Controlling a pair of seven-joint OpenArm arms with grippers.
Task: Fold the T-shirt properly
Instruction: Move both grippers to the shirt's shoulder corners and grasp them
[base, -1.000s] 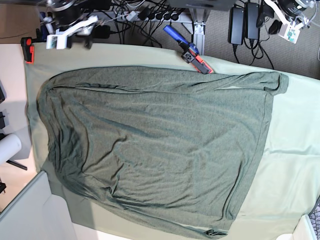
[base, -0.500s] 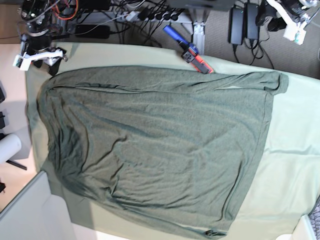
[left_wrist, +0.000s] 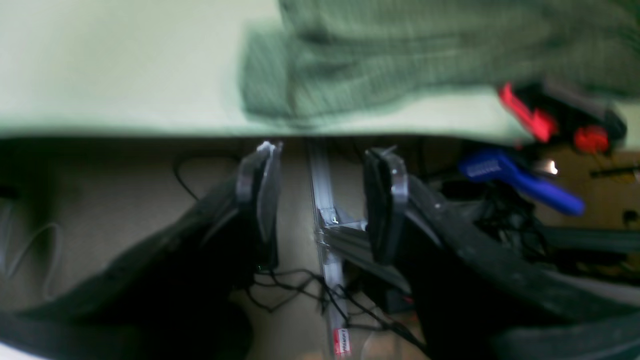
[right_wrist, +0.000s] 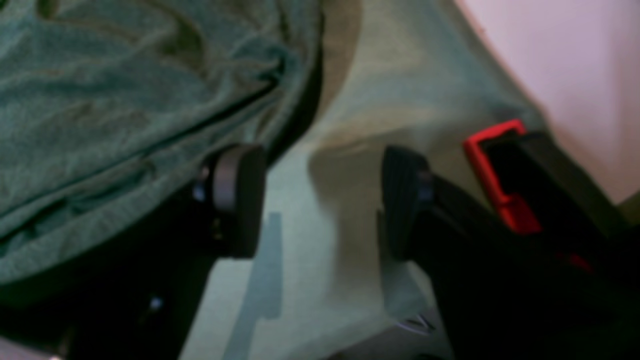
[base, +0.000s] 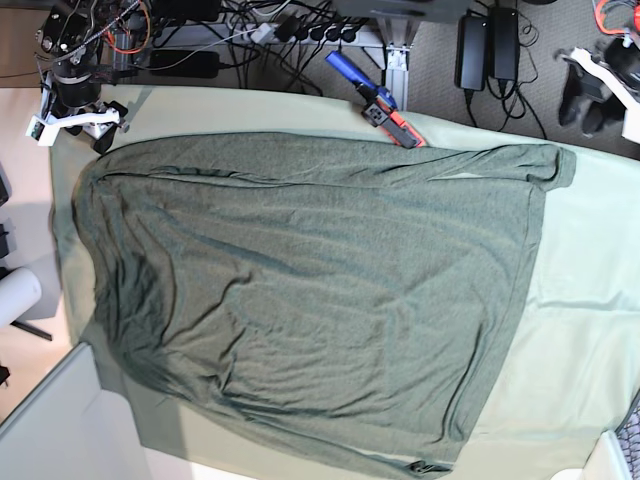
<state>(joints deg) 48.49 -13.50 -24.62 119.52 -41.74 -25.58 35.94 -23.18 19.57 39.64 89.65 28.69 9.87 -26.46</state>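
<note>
The T-shirt (base: 310, 300) lies spread flat across the table cloth (base: 590, 330), presumably laid out so its far corners can be taken first. The right gripper (base: 75, 122) hangs just beside the shirt's far corner, jaws wide and empty, one finger (right_wrist: 235, 200) close over the hem. The left gripper (base: 585, 105) waits beyond the shirt's opposite far corner, off the cloth edge, jaws parted and empty. A clamp (base: 375, 98) grips the cloth beside the shirt's far edge. The wrist views are blurred; the near hem may be cut off.
</note>
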